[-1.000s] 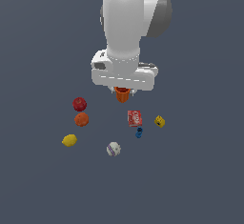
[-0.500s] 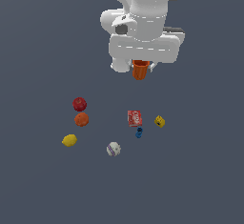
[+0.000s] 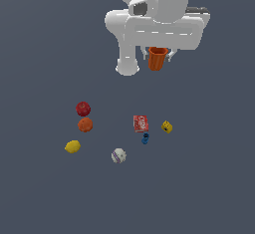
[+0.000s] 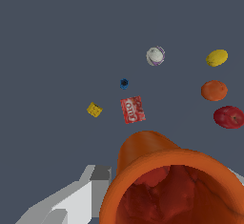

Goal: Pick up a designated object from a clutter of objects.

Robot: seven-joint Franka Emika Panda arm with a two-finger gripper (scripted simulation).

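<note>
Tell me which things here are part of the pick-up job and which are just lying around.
Part of the job:
- orange cup, held up off the surface
- gripper, shut on the cup

Just lying about:
- red apple
- orange
- lemon
- baseball
- red box
- yellow die
- small blue piece

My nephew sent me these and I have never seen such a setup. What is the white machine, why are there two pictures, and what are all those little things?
These are computer-simulated pictures of a white robot arm. One camera watches from outside; the other sits on the arm's wrist, looking down past its gripper. The gripper holds an orange cup lifted above the dark surface. Left lying there are an apple, an orange, a lemon, a baseball, a red box, a yellow die and a small blue piece.
</note>
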